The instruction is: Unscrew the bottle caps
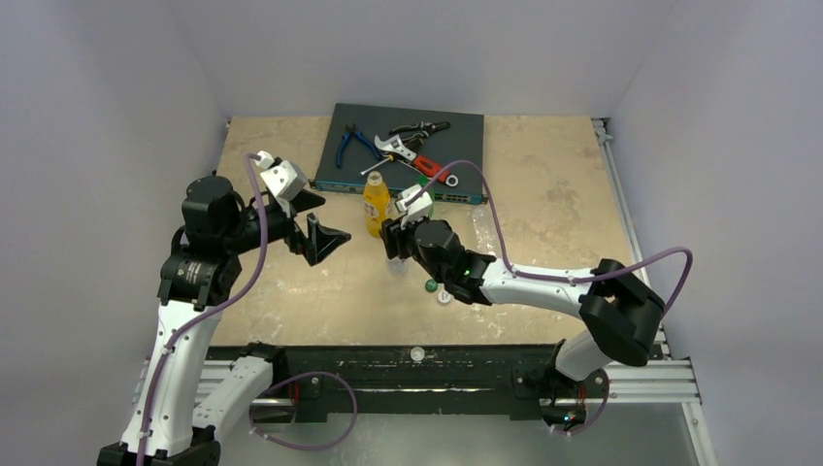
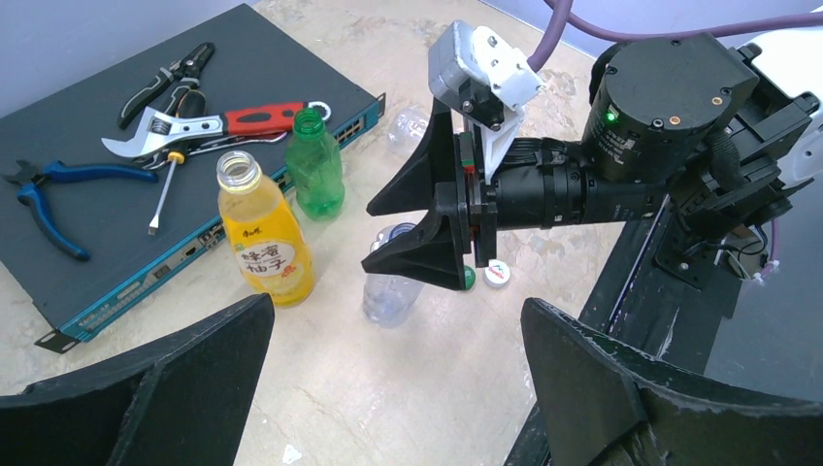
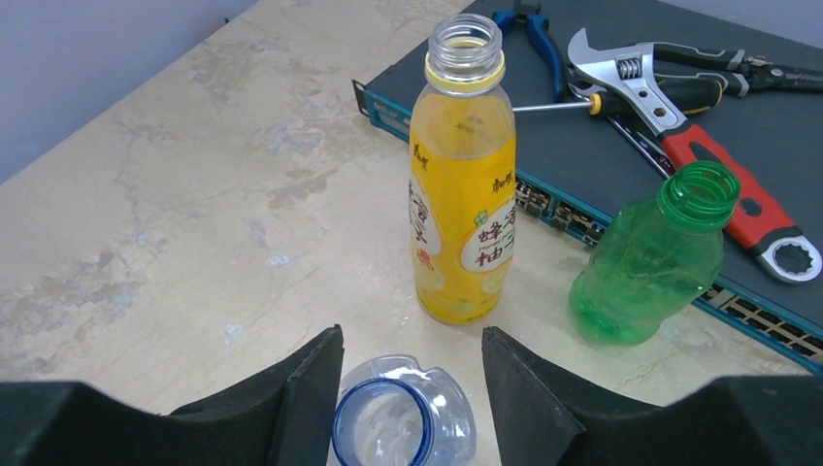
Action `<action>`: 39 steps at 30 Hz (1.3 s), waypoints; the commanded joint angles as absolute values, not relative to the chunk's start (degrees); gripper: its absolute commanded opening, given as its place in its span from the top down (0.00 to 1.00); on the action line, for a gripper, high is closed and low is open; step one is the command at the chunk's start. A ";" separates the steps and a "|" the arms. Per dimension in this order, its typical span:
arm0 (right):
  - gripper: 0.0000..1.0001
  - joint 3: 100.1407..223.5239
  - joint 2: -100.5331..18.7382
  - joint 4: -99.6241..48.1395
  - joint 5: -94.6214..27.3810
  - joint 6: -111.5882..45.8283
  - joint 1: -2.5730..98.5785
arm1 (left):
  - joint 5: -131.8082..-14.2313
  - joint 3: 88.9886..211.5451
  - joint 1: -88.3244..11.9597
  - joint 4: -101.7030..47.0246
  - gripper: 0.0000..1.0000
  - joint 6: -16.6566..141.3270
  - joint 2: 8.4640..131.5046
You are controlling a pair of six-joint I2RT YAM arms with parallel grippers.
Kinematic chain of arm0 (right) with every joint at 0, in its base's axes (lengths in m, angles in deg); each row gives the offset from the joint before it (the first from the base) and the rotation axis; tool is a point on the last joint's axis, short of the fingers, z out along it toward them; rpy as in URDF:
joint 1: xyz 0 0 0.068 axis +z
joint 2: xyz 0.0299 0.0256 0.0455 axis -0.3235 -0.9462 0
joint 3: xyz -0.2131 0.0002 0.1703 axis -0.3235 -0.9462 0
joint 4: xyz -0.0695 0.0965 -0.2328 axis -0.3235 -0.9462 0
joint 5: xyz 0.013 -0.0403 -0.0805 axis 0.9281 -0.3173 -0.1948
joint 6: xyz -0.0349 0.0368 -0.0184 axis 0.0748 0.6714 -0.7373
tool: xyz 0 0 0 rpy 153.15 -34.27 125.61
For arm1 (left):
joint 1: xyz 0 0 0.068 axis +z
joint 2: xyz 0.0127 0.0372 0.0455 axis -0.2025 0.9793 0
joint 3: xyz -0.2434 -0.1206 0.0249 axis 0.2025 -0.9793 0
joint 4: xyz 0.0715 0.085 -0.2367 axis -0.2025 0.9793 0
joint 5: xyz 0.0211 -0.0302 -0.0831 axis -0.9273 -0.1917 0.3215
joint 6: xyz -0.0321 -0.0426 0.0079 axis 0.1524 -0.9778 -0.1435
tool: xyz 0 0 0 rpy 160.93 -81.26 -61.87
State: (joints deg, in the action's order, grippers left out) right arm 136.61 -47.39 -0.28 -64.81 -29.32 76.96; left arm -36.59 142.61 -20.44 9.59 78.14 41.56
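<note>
**Step in hand.** My right claw [image 3: 412,340] stands part open astride the neck of the small clear plastic bottle with the blue neck ring [image 3: 432,403]. Neither pad visibly presses on it. The mouth is bare, and the claw holds nothing that I can see. My left claw [image 1: 330,219] hangs wide open and empty over the beige marbled worktop [image 3: 194,194].

**Position of task items.**
- The orange-yellow plastic juice bottle [image 3: 461,194] and the green translucent plastic bottle [image 3: 645,262] stand upright just beyond, both uncapped.
- A dark green round screw cap [image 2: 470,280] and a white round screw cap [image 2: 498,275] lie side by side on the worktop, near the clear bottle.
- A second clear plastic bottle [image 2: 408,126] sits farther off. I cannot tell whether its cap is on.

**Next move (judgement).** I should raise the right claw clear of the open neck without tipping the bottle, then check the far clear bottle. If it is capped, one claw should steady the body while the other turns the cap.

**Markings.** The juice label carries large dark characters, 蜂蜜柚子. The small red mark above them is too fine to read, and so is the print on the white cap.
</note>
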 commanded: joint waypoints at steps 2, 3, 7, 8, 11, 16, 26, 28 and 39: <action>0.40 136.66 -44.12 1.02 -66.48 -29.21 76.88 | -35.73 142.92 -20.47 7.47 0.00 79.28 41.07; 0.39 136.90 -43.92 0.78 -66.48 -29.42 76.88 | -35.67 142.91 -20.47 7.37 0.00 79.20 41.00; 0.35 139.36 -43.50 -1.71 -66.68 -30.13 76.88 | -35.58 142.79 -20.47 6.96 0.00 79.04 40.90; 0.33 140.01 -43.42 -2.33 -66.86 -30.30 76.88 | -35.51 142.79 -20.47 6.87 0.00 78.94 40.90; 0.30 141.09 -42.22 -3.83 -67.80 -30.84 76.88 | -35.49 142.95 -20.47 6.93 0.00 78.93 40.90; 0.25 144.25 -39.16 -9.75 -67.22 -28.46 74.71 | -35.58 143.44 -20.47 7.07 0.00 79.17 41.06; 0.05 149.88 -32.85 -30.93 -64.38 -15.28 62.47 | -34.91 144.25 -20.47 7.17 0.00 79.72 42.26; 0.01 149.13 -33.52 -35.59 -62.52 -11.86 56.55 | -34.52 144.41 -20.47 7.08 0.00 79.72 42.47; 0.01 135.40 -35.39 -35.91 -53.75 -6.36 42.87 | -32.73 144.08 -20.47 7.04 0.00 80.27 42.21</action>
